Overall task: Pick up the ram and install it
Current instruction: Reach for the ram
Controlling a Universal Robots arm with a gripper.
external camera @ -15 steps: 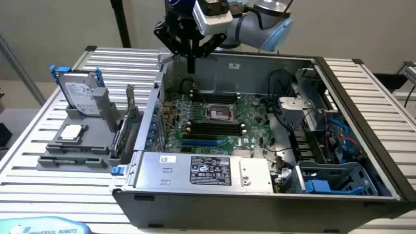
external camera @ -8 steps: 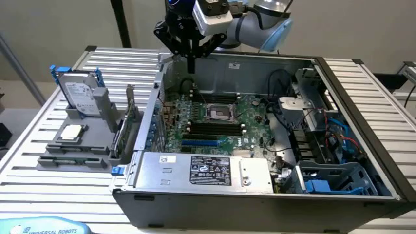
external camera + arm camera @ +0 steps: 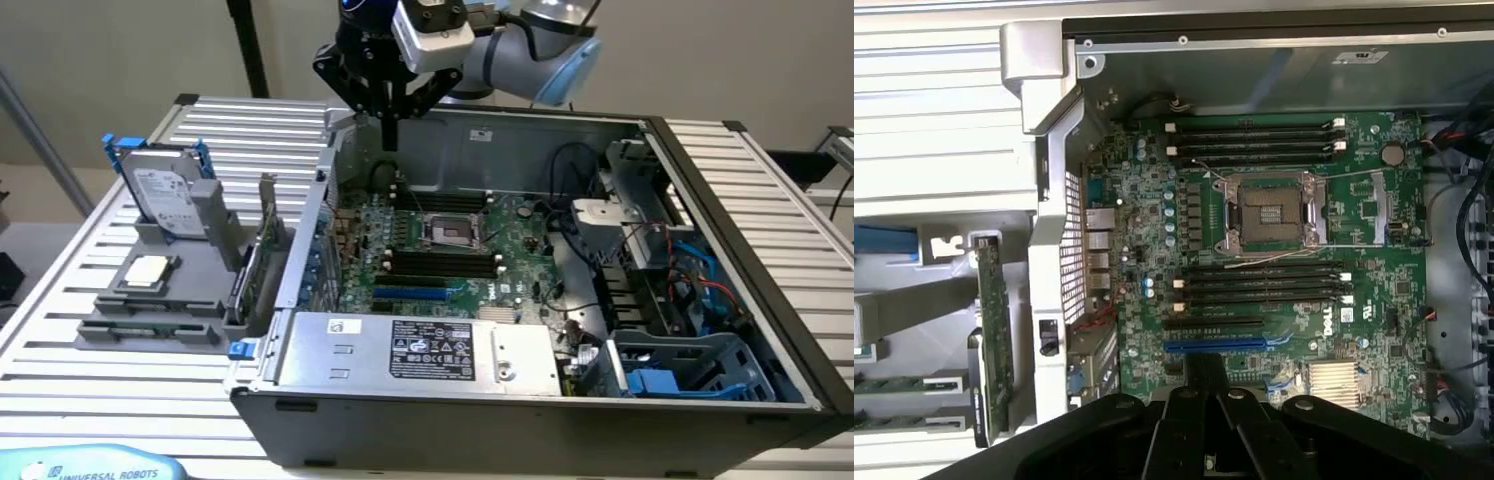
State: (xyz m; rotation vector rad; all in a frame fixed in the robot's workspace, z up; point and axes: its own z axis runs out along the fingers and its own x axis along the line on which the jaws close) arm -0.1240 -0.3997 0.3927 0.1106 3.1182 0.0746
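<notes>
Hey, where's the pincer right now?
In the exterior view the pincer hangs over the far corner of the open computer case, on that view's left, above the motherboard.

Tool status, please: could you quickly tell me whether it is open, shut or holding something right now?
The tool is shut and holds nothing that I can see.
</notes>
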